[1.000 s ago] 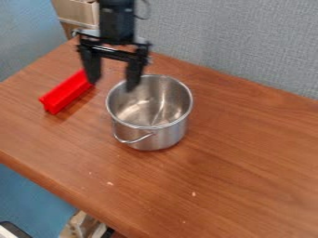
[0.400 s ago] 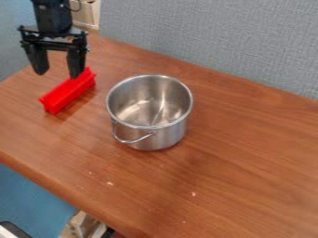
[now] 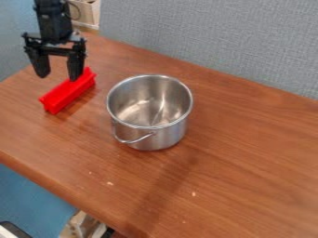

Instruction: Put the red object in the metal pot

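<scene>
The red object (image 3: 67, 93) lies flat on the wooden table (image 3: 236, 177) at the left, elongated and angled toward the back right. Just right of it stands the metal pot (image 3: 151, 111), upright and shiny, with nothing in it and its thin wire handle hanging at the front. My gripper (image 3: 58, 69) hangs over the far end of the red object, its two black fingers spread open and pointing down, with nothing between them. Whether the fingertips touch the block is not clear.
The table's left and front edges drop off to a blue floor. A blue-grey wall rises behind the table. A pale box-like thing (image 3: 85, 11) sits behind the arm at the top left.
My gripper has moved left from above the pot's back rim to above the red object, staying open. The pot and the red object have not moved.
</scene>
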Robot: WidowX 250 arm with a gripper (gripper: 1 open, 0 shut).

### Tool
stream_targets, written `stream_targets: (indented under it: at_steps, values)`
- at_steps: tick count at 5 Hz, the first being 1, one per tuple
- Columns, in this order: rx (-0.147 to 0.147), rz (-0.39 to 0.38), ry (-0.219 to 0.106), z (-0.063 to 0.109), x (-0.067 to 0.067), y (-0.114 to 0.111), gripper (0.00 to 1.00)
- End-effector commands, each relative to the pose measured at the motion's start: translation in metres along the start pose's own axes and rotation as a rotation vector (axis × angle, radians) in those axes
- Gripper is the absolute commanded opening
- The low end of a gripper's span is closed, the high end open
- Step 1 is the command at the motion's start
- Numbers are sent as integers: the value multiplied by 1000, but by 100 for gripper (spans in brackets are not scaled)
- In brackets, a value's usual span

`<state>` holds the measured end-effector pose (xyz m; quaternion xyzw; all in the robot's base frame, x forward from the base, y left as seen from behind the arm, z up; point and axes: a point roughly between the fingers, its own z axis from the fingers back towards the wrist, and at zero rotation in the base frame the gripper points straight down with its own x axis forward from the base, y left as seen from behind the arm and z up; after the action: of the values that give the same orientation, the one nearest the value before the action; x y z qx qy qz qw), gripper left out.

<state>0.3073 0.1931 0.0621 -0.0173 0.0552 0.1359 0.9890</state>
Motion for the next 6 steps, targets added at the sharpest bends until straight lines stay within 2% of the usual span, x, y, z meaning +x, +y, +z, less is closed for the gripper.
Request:
stream_targets:
  at_steps: [1,3,6]
  values:
    - [23,11,-71,15,15,16,100]
    - [17,16,-76,3,31,27,100]
    - [5,29,-75,-3,34,32,100]
